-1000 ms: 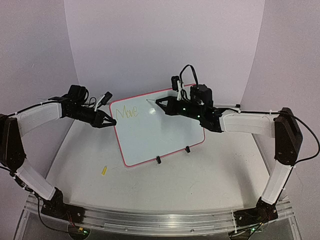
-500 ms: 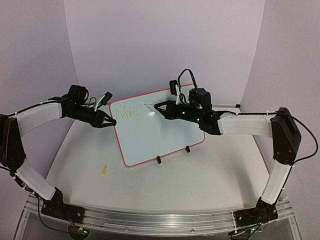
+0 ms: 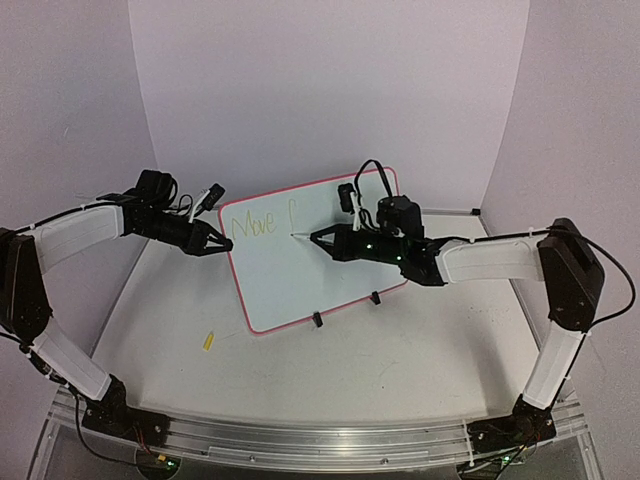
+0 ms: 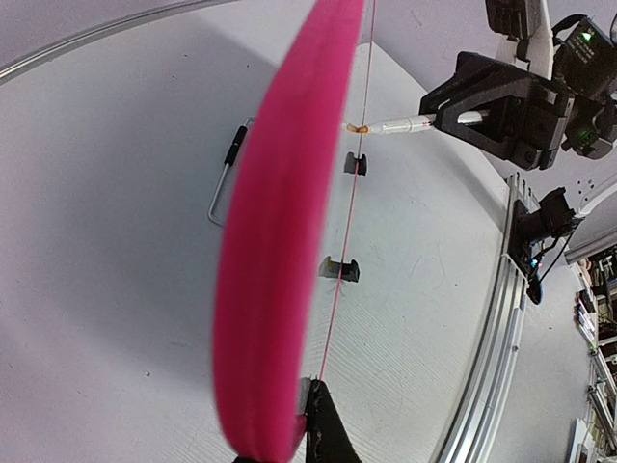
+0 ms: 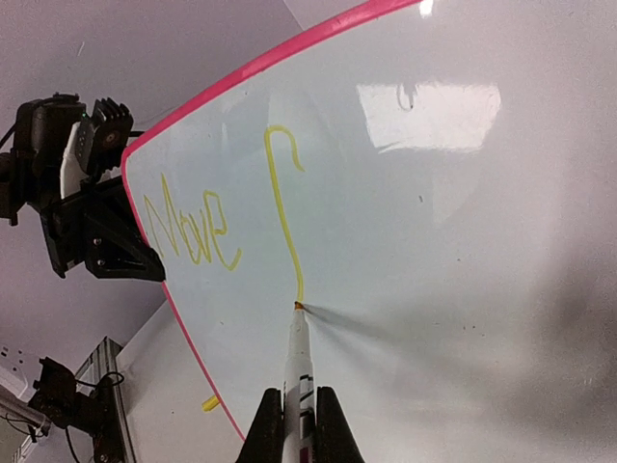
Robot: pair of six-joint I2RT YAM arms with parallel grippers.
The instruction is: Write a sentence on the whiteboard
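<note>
The whiteboard, white with a red-pink rim, stands tilted on the table. The sentence on it reads "Move" in yellow-green, followed by one long downstroke. My right gripper is shut on a white marker. The marker's tip touches the board at the lower end of that stroke. My left gripper is shut on the board's left edge. In the left wrist view the rim is a blurred pink band next to my finger, and the marker meets the board edge-on.
A small yellow marker cap lies on the table in front of the board's lower left corner. Two black feet carry the board. A metal rail runs along the near edge, and curved walls close in the back and sides.
My right gripper has moved the marker down the board from near its top edge, leaving a long yellow downstroke after "Move". The left gripper and the board have stayed put.
</note>
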